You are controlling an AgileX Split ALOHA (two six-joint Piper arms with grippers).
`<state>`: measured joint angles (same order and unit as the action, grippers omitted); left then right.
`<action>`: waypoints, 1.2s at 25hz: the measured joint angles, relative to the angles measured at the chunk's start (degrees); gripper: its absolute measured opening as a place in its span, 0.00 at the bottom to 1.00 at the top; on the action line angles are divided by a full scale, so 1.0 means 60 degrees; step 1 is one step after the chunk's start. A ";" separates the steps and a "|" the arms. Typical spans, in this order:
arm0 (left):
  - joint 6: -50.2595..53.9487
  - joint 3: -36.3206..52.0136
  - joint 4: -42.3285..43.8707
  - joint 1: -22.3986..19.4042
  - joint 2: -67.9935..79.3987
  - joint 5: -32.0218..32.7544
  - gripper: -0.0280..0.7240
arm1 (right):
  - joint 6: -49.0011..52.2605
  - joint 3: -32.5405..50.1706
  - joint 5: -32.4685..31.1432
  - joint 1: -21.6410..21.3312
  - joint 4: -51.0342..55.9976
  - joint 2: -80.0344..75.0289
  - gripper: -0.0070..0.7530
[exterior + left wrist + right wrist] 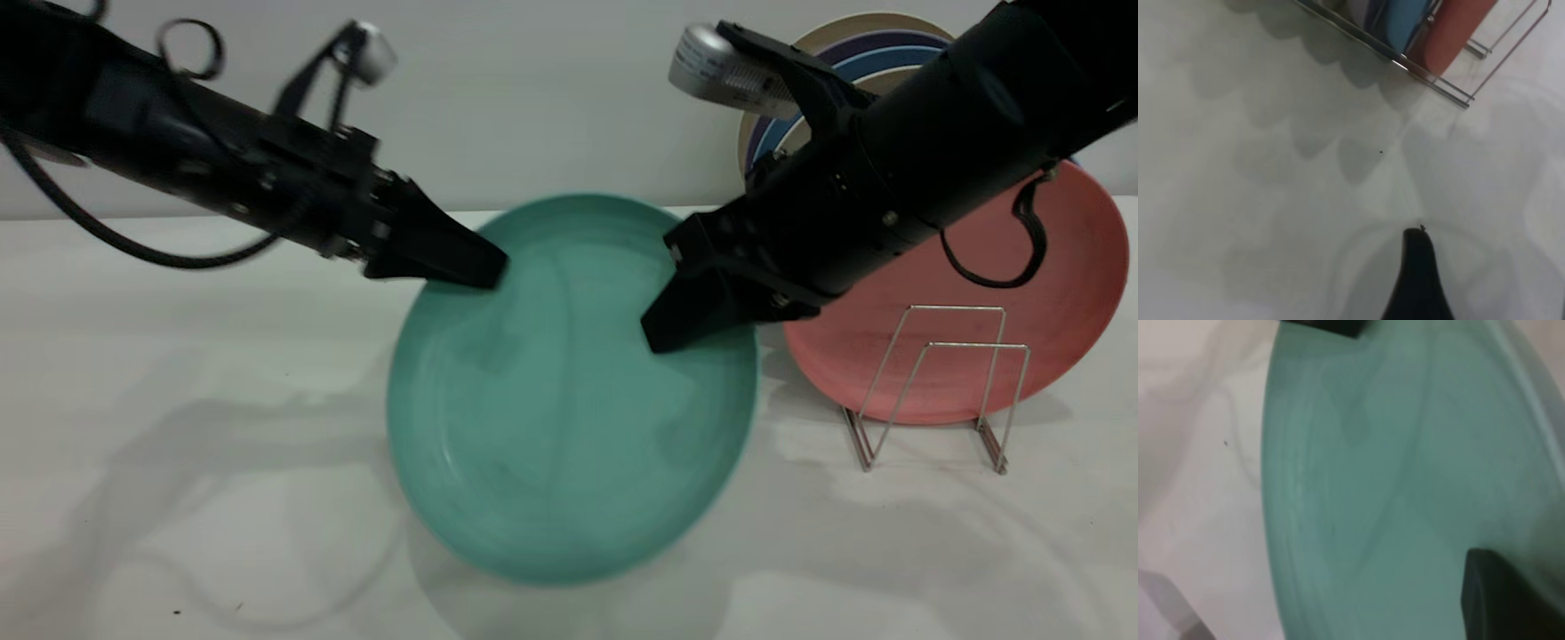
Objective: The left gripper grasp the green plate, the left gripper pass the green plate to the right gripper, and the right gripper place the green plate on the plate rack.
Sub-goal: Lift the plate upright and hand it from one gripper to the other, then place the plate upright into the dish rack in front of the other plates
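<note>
White counter under both arms: we are at the handover. Our right gripper pinches the green plate mid-air by its rim; the left gripper is open. Next, keep right's grip, move the left gripper away, carry to rack.
</note>
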<state>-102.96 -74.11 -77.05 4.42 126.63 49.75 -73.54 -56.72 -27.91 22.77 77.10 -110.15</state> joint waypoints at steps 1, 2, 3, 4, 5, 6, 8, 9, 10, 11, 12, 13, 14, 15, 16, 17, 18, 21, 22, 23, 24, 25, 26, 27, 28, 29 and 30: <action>0.0042 0.0000 0.0031 -0.0134 -0.0069 0.0129 0.82 | 0.0010 -0.0019 -0.0010 0.0000 0.0074 0.0000 0.15; 0.0079 0.0000 0.0065 -0.0288 -0.0125 0.0242 0.82 | 0.0009 -0.0041 -0.0020 0.0004 0.0132 0.0007 0.15; 0.0123 0.0002 0.0100 -0.0442 -0.0192 0.0365 0.82 | 0.0016 -0.0051 -0.0028 0.0004 0.0196 0.0007 0.15; 0.0138 0.0011 0.0113 -0.0606 -0.0270 0.0438 0.82 | 0.0027 -0.0059 -0.0017 0.0004 0.0206 0.0007 0.15; 0.0183 0.0011 0.0094 -0.0753 -0.0341 0.0406 0.82 | -0.0017 -0.0059 0.0014 0.0004 0.0066 0.0007 0.15; 0.0236 0.0011 -0.0026 -0.0947 -0.0412 0.0268 0.82 | -0.0087 -0.0005 -0.0031 0.0004 -0.0149 0.0007 0.15; 0.0346 0.0002 -0.0077 -0.1303 -0.0531 0.0217 0.82 | -0.0413 0.0010 -0.0117 0.0004 -0.0474 0.0007 0.15; 0.0367 0.0002 -0.0077 -0.1410 -0.0579 0.0226 0.82 | -0.0549 0.0010 -0.0126 0.0004 -0.0554 0.0072 0.15; 0.0376 0.0002 -0.0077 -0.1498 -0.0590 0.0238 0.82 | -0.0672 0.0010 -0.0104 0.0011 -0.0597 0.0114 0.15; 0.0376 0.0002 -0.0077 -0.1550 -0.0615 0.0261 0.82 | -0.0801 0.0010 -0.0037 0.0011 -0.0632 0.0181 0.15; 0.0376 0.0002 -0.0077 -0.1560 -0.0643 0.0281 0.82 | -0.0926 0.0010 0.0037 0.0011 -0.0667 0.0238 0.15; 0.0376 0.0002 -0.0077 -0.1570 -0.0662 0.0296 0.82 | -0.1067 0.0010 0.0156 0.0011 -0.0737 0.0295 0.15; 0.0376 0.0002 -0.0087 -0.1570 -0.0674 0.0328 0.82 | -0.1269 0.0010 0.0325 0.0011 -0.0803 0.0360 0.15; 0.0376 0.0002 -0.0087 -0.1570 -0.0674 0.0348 0.82 | -0.1505 0.0010 0.0493 0.0011 -0.0913 0.0436 0.15; 0.0376 0.0002 -0.0087 -0.1570 -0.0674 0.0348 0.82 | -0.1734 0.0010 0.0672 0.0011 -0.1051 0.0536 0.15; 0.0376 0.0002 -0.0078 -0.1570 -0.0674 0.0348 0.82 | -0.2045 0.0010 0.0820 0.0011 -0.1145 0.0644 0.15; 0.0376 0.0002 -0.0078 -0.1570 -0.0674 0.0348 0.82 | -0.2380 0.0010 0.0961 0.0011 -0.1225 0.0798 0.15; 0.0376 0.0002 -0.0078 -0.1570 -0.0674 0.0348 0.82 | -0.3401 0.0010 0.1443 0.0011 -0.1285 0.1431 0.15; 0.0376 0.0002 -0.0069 -0.1570 -0.0674 0.0348 0.82 | -0.3790 0.0010 0.1564 0.0011 -0.1323 0.1693 0.15; 0.0376 0.0002 -0.0069 -0.1570 -0.0674 0.0348 0.82 | -0.4129 0.0021 0.1651 0.0011 -0.1460 0.1965 0.15; 0.0376 0.0002 -0.0078 -0.1570 -0.0674 0.0348 0.82 | -0.4576 0.0073 0.1697 0.0011 -0.1639 0.2199 0.15; 0.0386 0.0002 -0.0078 -0.1570 -0.0674 0.0348 0.82 | -0.5078 0.0133 0.1696 0.0011 -0.1971 0.2470 0.15; 0.0410 0.0002 -0.0078 -0.1570 -0.0674 0.0348 0.82 | -0.5613 0.0217 0.1696 0.0011 -0.2396 0.2721 0.15; 0.0452 0.0002 -0.0078 -0.1570 -0.0674 0.0348 0.82 | -0.6038 0.0319 0.1696 0.0011 -0.2849 0.2952 0.15; 0.0507 0.0002 -0.0078 -0.1570 -0.0674 0.0348 0.82 | -0.6475 0.0424 0.1687 0.0011 -0.3219 0.3120 0.15; 0.0560 0.0002 -0.0078 -0.1570 -0.0674 0.0359 0.82 | -0.6763 0.0519 0.1723 0.0011 -0.3565 0.3292 0.15; 0.0593 0.0002 -0.0078 -0.1570 -0.0674 0.0359 0.82 | -0.6923 0.0640 0.1820 0.0011 -0.3798 0.3433 0.15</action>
<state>-99.40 -74.10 -77.52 -5.00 122.59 51.90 -115.08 -52.88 -16.99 22.84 54.31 -89.55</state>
